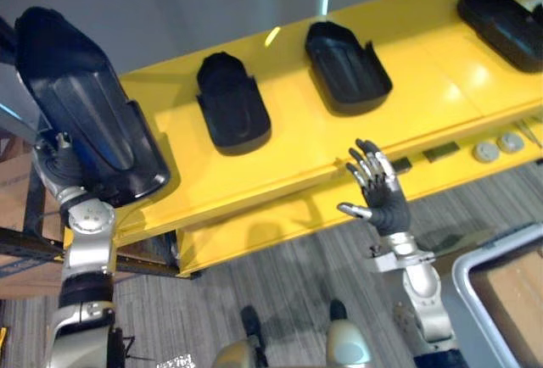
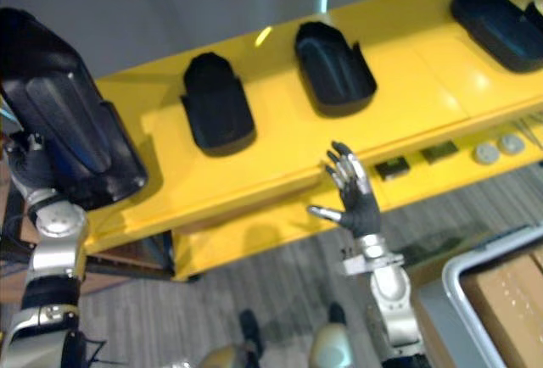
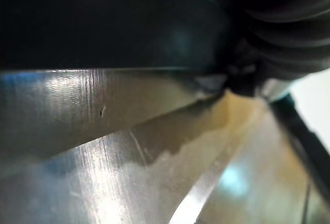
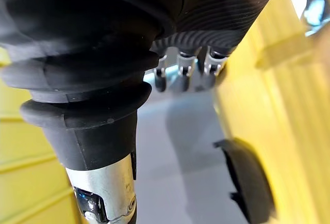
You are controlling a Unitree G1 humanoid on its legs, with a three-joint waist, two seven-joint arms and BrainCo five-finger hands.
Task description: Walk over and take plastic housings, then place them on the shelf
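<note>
— Where is the plastic housing (image 1: 81, 105)?
— At the left hand (image 1: 64, 169), over the shelf's (image 1: 297, 143) left end, likely to join the other housings (image 1: 233, 101). Its fingers are hidden, so the grip is unclear. The right hand (image 1: 377, 188) is spread, empty.

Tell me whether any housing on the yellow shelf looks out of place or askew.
One stands out: the large housing at the shelf's left end juts past the edge, above the left hand. The three other housings lie flat on the shelf; nothing looks damaged.

Bright o/head light; glare spots on shelf (image 1: 424, 105); soft shadows by housings (image 1: 233, 101).
</note>
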